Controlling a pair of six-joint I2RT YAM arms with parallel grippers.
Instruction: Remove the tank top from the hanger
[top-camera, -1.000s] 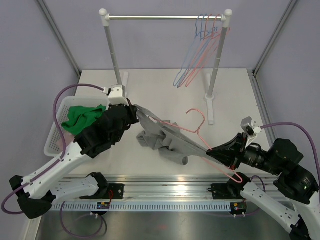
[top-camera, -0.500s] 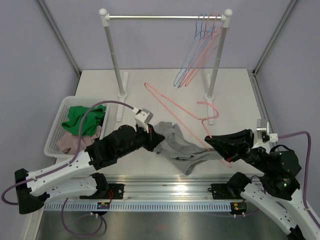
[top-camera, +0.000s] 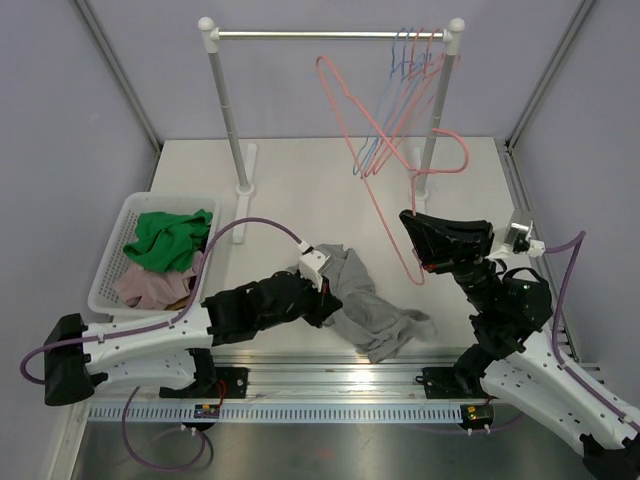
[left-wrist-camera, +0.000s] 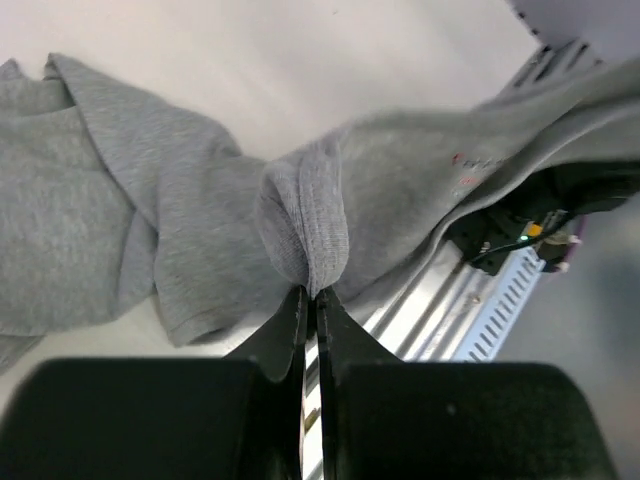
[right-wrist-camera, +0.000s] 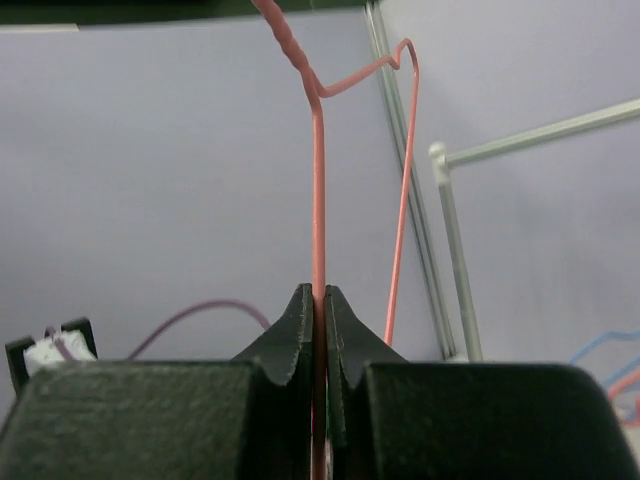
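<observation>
Seen from above, the pink hanger (top-camera: 372, 190) is now free of the grey tank top (top-camera: 372, 312). The right gripper (top-camera: 410, 235) holds it up before the rack (top-camera: 330, 35), and the top lies heaped near the table's (top-camera: 300, 180) front edge. In the left wrist view, the left gripper (left-wrist-camera: 310, 295) pinches a fold of the top. In the right wrist view, the jaws clamp the hanger wire.

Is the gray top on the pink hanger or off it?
Off. The tank top lies crumpled on the table; the pink hanger is bare in the right gripper.

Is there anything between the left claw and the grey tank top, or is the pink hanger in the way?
Nothing visible. The left claw is shut on a fold of the tank top, and the right claw holds the pink hanger up, apart from the cloth.
</observation>
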